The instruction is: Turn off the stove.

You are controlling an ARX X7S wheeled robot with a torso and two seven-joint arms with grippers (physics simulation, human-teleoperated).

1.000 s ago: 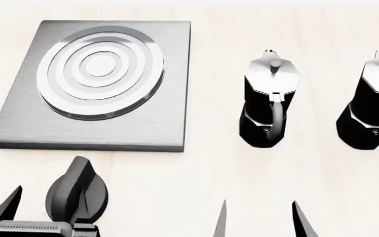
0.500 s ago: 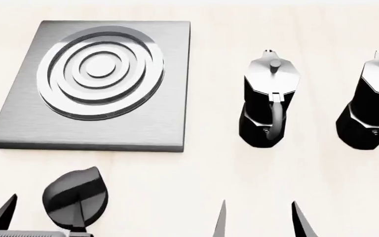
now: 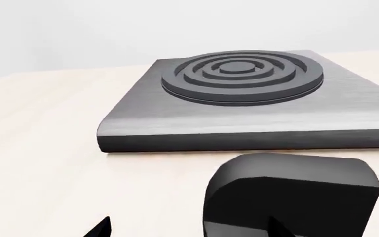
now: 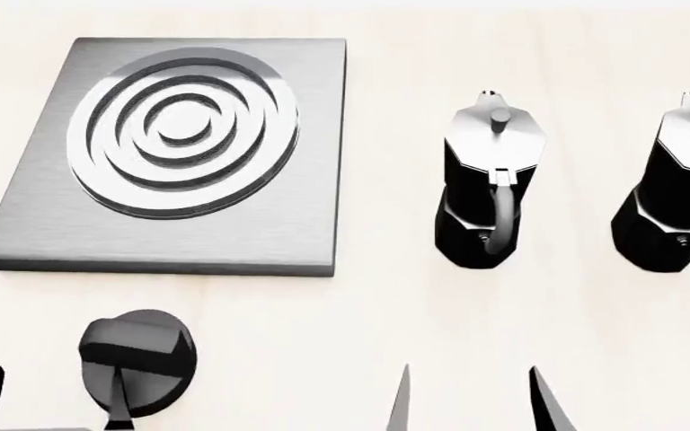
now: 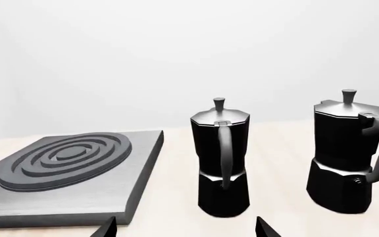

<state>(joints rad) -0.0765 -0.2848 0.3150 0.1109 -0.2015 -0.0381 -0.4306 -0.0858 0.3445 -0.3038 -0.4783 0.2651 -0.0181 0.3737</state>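
Now at the knob (image 4: 137, 362): left gripper (image 4: 46, 404), jaws spread, reaches it with only its right finger at the worktop's near edge.
Right gripper (image 4: 474, 400) idles, jaws spread; a loose grip could slip off the ridges, leaving the stove (image 4: 33, 238) on.

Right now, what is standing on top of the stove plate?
Nothing stands on the stove plate: its ringed burner is bare in all three views. Both moka pots stand on the table beside it. The underside of the plate cannot be seen.
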